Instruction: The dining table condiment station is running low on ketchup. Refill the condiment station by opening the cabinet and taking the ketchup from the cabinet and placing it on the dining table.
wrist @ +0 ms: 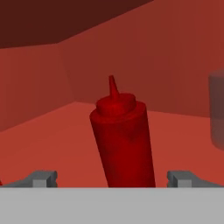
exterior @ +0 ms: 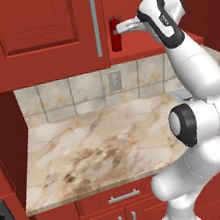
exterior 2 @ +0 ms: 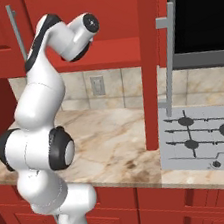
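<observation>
Step in hand: reach for ketchup [wrist: 122, 140], upright on cabinet [exterior: 44, 37] shelf. Gripper [wrist: 113, 178] fully open, fingers [wrist: 43, 178] flanking bottle, holding nothing. Next, by judgement: advance slightly, close on body.

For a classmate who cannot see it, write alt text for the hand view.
A red ketchup bottle with a tapered nozzle stands upright on the floor of the red cabinet, centred between the two fingertips of the open gripper, which do not touch it. A pale, translucent container shows at the right edge.
</observation>
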Robot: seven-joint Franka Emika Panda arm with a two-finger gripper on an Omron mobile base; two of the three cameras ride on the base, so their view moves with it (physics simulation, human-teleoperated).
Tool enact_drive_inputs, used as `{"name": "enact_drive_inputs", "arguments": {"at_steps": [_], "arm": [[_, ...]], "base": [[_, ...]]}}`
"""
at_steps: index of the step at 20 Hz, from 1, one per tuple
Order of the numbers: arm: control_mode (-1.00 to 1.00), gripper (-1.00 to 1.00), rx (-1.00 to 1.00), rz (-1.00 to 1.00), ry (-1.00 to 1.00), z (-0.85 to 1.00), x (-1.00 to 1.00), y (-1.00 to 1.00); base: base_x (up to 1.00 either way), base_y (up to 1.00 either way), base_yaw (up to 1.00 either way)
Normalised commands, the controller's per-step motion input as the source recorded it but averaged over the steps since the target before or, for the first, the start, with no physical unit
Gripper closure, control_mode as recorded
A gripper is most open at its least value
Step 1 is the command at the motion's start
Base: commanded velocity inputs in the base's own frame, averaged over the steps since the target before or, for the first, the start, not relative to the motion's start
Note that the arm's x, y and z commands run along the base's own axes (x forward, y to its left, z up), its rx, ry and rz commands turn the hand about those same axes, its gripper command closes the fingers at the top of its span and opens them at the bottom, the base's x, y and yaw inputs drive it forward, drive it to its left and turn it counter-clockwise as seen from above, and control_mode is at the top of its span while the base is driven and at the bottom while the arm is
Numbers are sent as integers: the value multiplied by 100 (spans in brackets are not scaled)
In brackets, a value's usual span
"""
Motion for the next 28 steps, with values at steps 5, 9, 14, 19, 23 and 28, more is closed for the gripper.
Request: {"name": "enact_drive_inputs", "arguments": {"at_steps": [5,9,14,19,23,28], "arm": [[-100,-100,0,3,0,0,19,4],[-100,-100,0,3,0,0,19,4],[-100,-100,0,3,0,0,14,5],[-100,-100,0,3,0,0,10,6],[-100,-100,0,3,0,0,8,8],[-100,100,0,3,0,0,8,12]], "base": [[0,0,0],[0,0,0],[0,0,0],[0,0,0],[0,0,0],[0,0,0]]}}
